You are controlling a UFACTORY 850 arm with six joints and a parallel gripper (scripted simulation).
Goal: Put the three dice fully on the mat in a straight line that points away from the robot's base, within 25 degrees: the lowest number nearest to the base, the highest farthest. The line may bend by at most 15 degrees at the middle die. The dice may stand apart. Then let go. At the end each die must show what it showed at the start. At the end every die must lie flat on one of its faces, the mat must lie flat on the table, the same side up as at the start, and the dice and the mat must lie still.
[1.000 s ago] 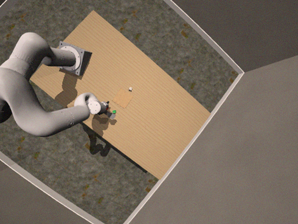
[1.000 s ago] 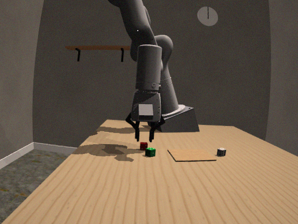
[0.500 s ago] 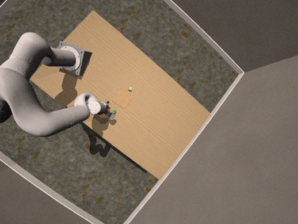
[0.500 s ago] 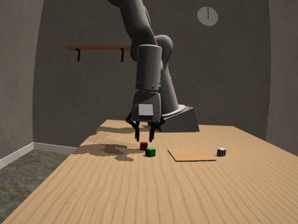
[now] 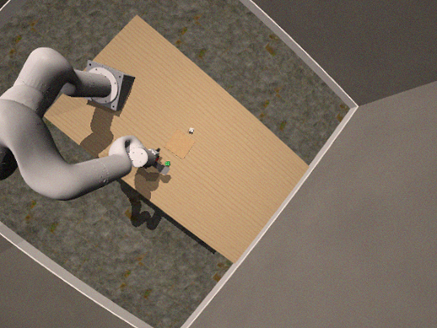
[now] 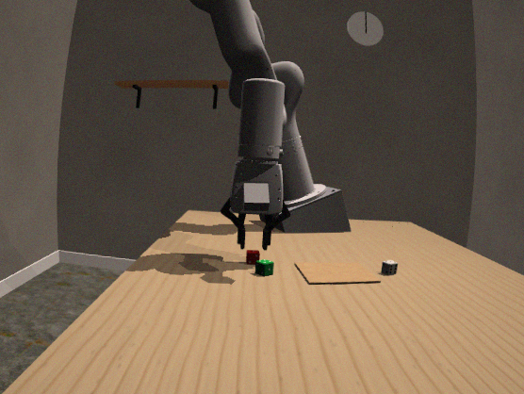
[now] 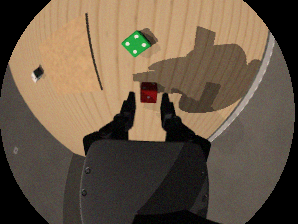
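My gripper [image 6: 253, 245] hovers just above the red die [image 6: 253, 256], its fingers partly open and empty. In the wrist view the red die [image 7: 148, 94] lies on the table between and just beyond the fingertips. The green die [image 6: 265, 268] sits on the table right beside the red one, a little nearer the mat [image 6: 336, 272]; it also shows in the wrist view [image 7: 136, 44] and from above [image 5: 168, 164]. The white die [image 6: 389, 267] [image 5: 191, 130] lies on the table just off the mat's far side. The thin tan mat [image 5: 180, 144] lies flat with no die on it.
The robot base [image 6: 311, 209] stands at the back of the table. The red and green dice lie close to the table's side edge [image 7: 256, 83]. The arm's shadow falls on the wood beside them.
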